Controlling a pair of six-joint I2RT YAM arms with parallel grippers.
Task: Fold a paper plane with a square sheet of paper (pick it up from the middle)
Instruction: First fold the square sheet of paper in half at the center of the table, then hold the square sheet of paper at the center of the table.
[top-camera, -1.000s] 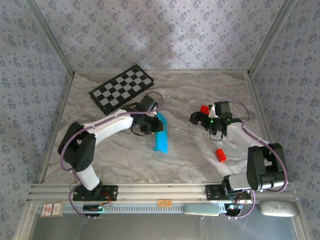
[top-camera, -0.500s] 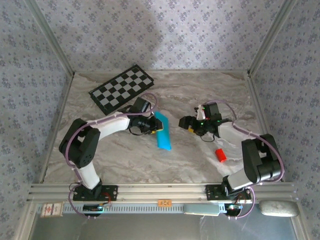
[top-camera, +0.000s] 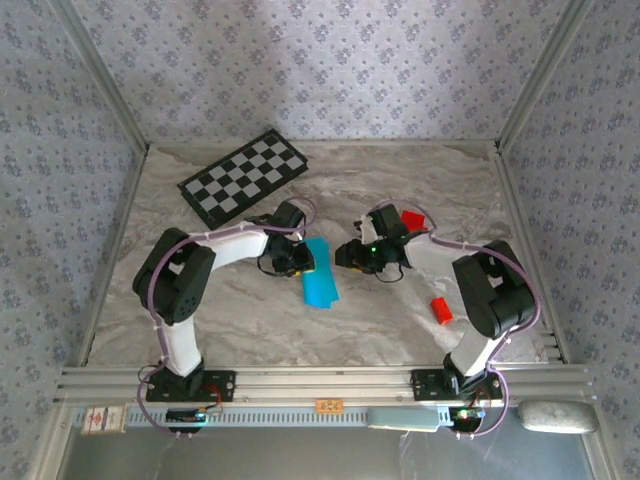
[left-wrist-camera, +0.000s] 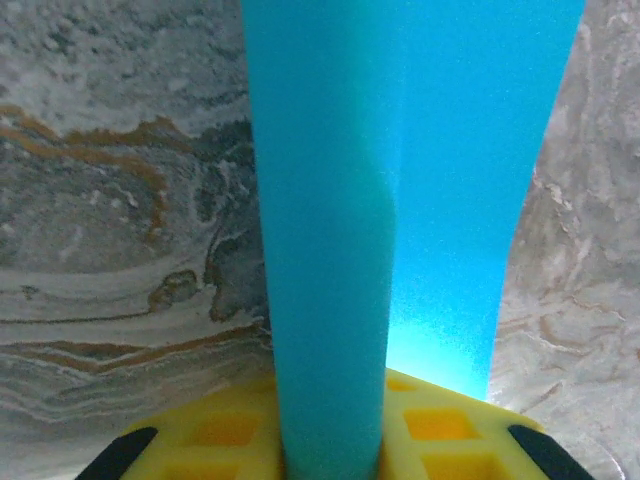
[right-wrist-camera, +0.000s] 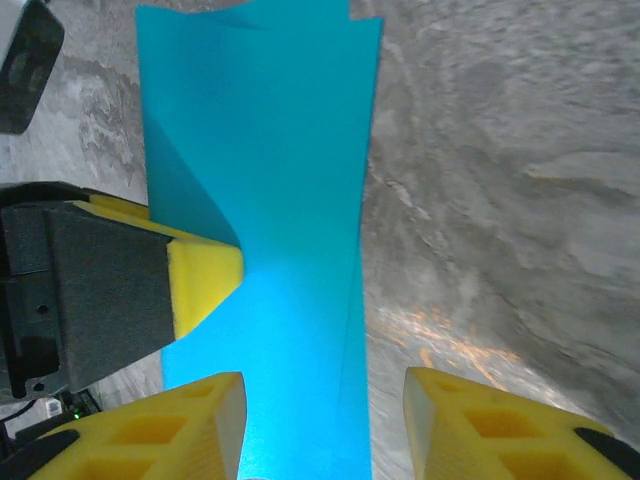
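The cyan square sheet of paper (top-camera: 320, 280) lies mid-table, folded into a long narrow band. I cannot tell whether it has a paper plane's pointed nose. My left gripper (top-camera: 297, 259) is shut on its left side. In the left wrist view a raised fold of the paper (left-wrist-camera: 330, 250) stands up between the yellow fingers of that gripper (left-wrist-camera: 330, 455). My right gripper (top-camera: 349, 254) is at the paper's right edge. Its yellow fingertips (right-wrist-camera: 205, 415) stand apart, and the paper (right-wrist-camera: 270, 150) runs between them without being pinched. The left gripper's pad (right-wrist-camera: 205, 275) shows on the paper.
A black-and-white checkered board (top-camera: 245, 177) lies at the back left. One small red block (top-camera: 412, 218) sits behind the right arm, and another (top-camera: 441, 310) lies near the right front. Patterned walls enclose the marble table (top-camera: 250, 325).
My right gripper has swung left, away from the red block, up to the paper's edge, with its jaws narrowing. The left gripper and the paper have shifted a little.
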